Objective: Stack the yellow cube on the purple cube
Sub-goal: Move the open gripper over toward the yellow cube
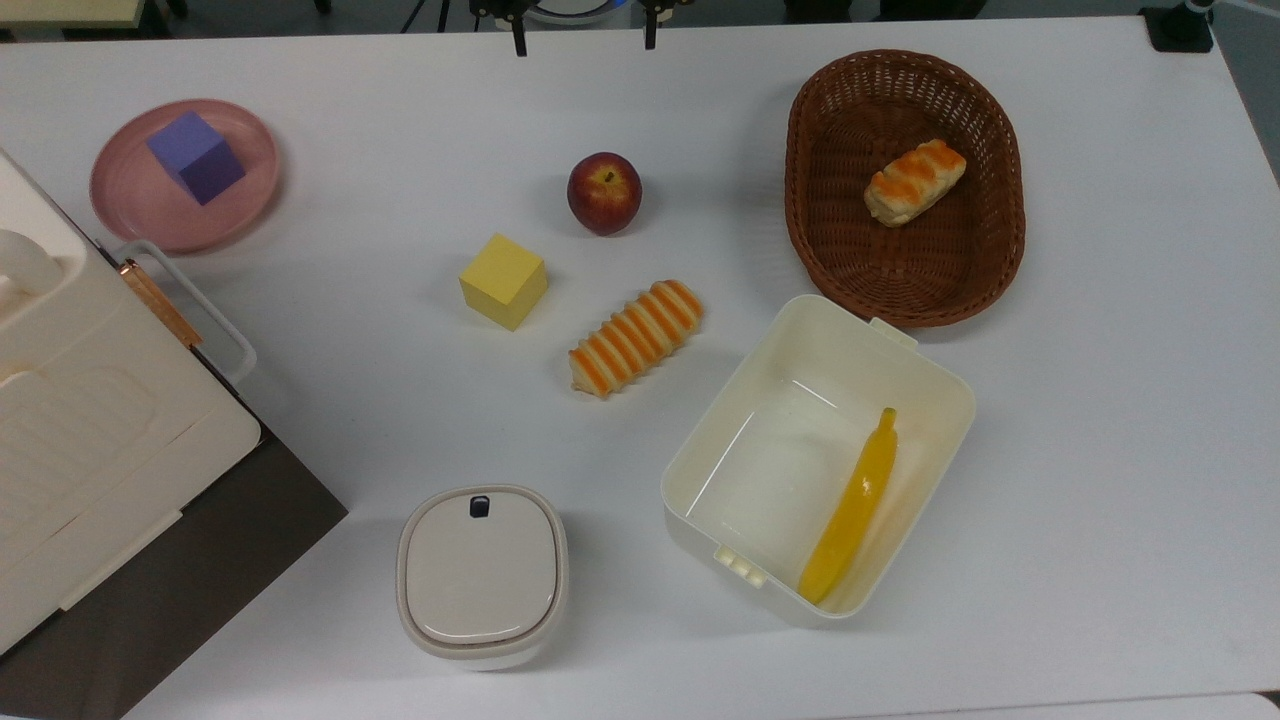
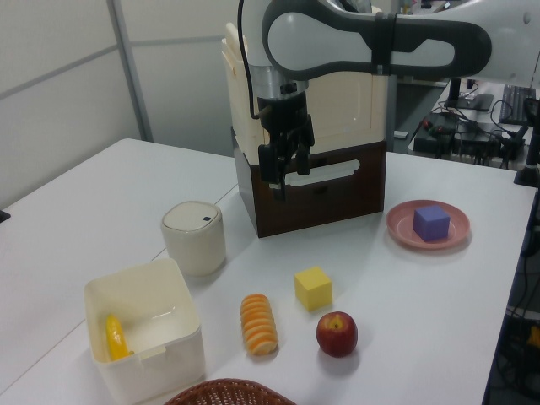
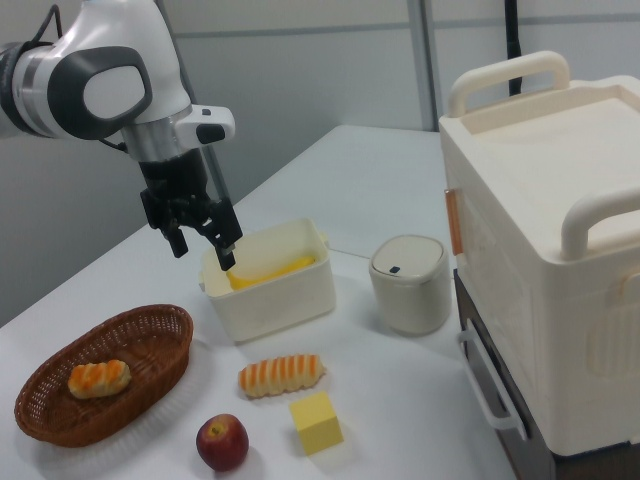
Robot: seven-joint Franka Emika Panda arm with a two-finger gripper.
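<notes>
The yellow cube (image 1: 503,281) (image 2: 313,288) (image 3: 316,423) rests on the white table near its middle, between an apple and a striped bread. The purple cube (image 1: 196,157) (image 2: 431,223) stands on a round pink plate (image 1: 130,205) (image 2: 401,228) at the top view's upper left. My gripper (image 1: 583,40) (image 2: 288,175) (image 3: 205,250) hangs open, well above the table, with nothing between its fingers. In the top view its fingertips (image 1: 519,38) show at the far edge, beyond the apple and away from both cubes.
A red apple (image 1: 604,192) and a striped bread (image 1: 636,337) flank the yellow cube. A wicker basket (image 1: 1010,230) holds a bread roll (image 1: 915,181). An open cream box (image 1: 730,395) holds a banana (image 1: 855,505). A lidded canister (image 1: 482,575) and a tall cream-and-brown case (image 1: 90,430) stand nearby.
</notes>
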